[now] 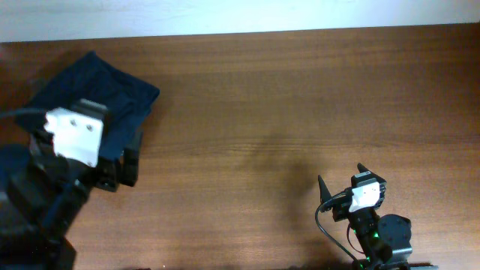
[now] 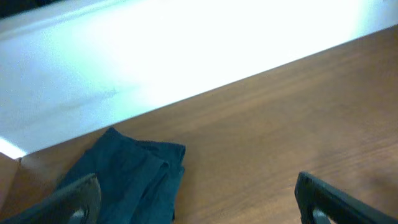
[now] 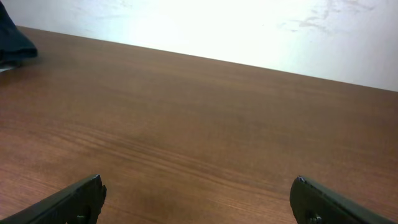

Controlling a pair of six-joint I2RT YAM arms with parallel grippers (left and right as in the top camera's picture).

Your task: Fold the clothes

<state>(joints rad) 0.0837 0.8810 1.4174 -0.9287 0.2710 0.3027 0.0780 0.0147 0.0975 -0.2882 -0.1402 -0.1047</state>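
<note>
the navy shorts [image 1: 112,86] lie bunched at the far left corner of the tabletop [image 1: 285,112], layers overlapping, and my left arm hides their near part in the overhead view, so i cannot tell how flat that part lies. my left jaws are released, spread wide and holding nothing, poised high above the cloth's near edge with one fingertip [image 2: 68,202] over the fabric and the other over bare wood. my right jaws are also released and empty, low over the wood at the near right, well apart from the shorts, of which only a dark corner [image 3: 12,43] shows at the far left of that wrist view. the fold looks barely begun to me. the risk i see is pinching only the top layer, so the rest trails and the heap twists instead of opening out. working so near the corner, a pull toward me could also drag cloth off the edge. and if my right arm reaches across to help, it may crowd the left one over the same small patch.
</note>
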